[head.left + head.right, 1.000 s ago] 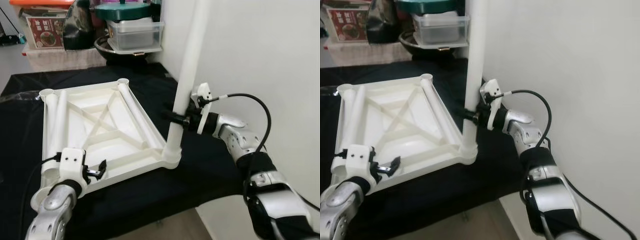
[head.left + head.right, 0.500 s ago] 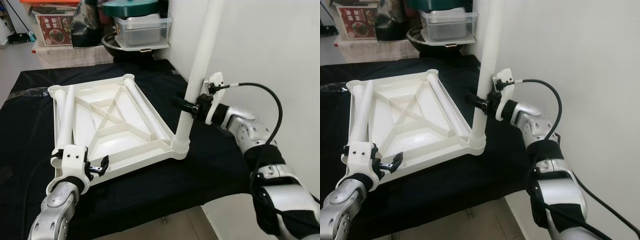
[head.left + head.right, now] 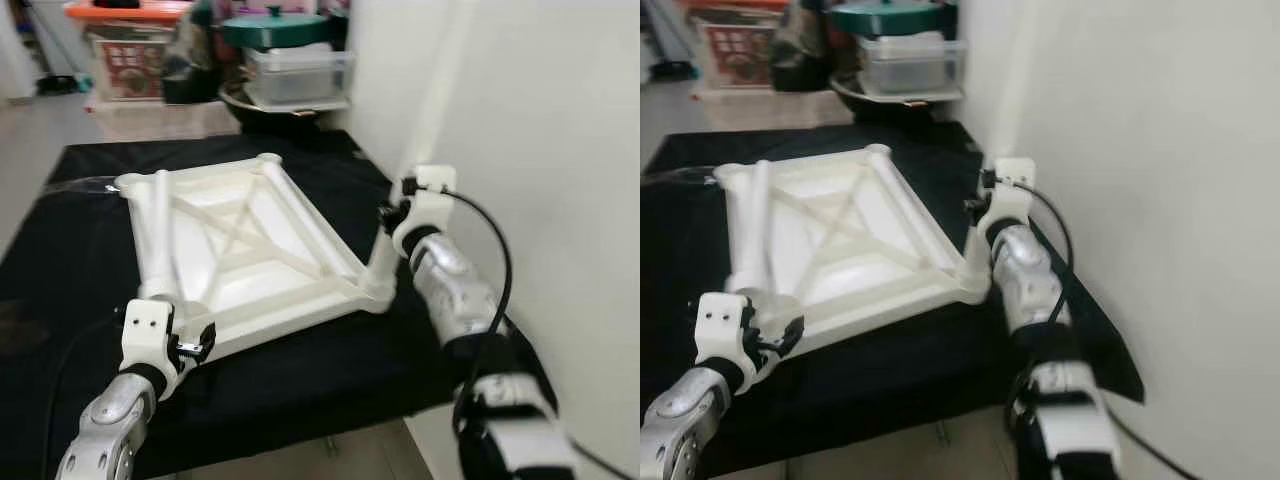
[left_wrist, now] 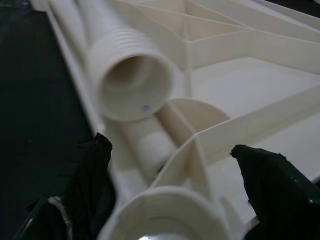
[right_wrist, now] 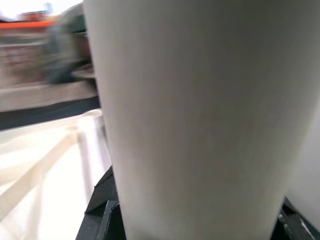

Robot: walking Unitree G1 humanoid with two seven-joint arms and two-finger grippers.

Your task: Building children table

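white plastic tabletop (image 3: 250,250) lies upside down on the black cloth (image 3: 60,260), and the whole view has shifted and blurred, so the camera moved. right gripper (image 3: 392,215) stays clamped on the upright leg (image 3: 425,130) in the near right corner socket, seemingly seating it; left gripper (image 4: 175,200) waits, jaws apart, at the near left corner.

Left gripper (image 3: 197,343) low with jaws apart; right gripper (image 3: 392,212) raised, jaws clamped.

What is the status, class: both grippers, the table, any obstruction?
Right gripper shut on upright leg in tabletop corner socket. Left gripper open at near corner. Loose legs lie inside frame. Wall close beside right arm.
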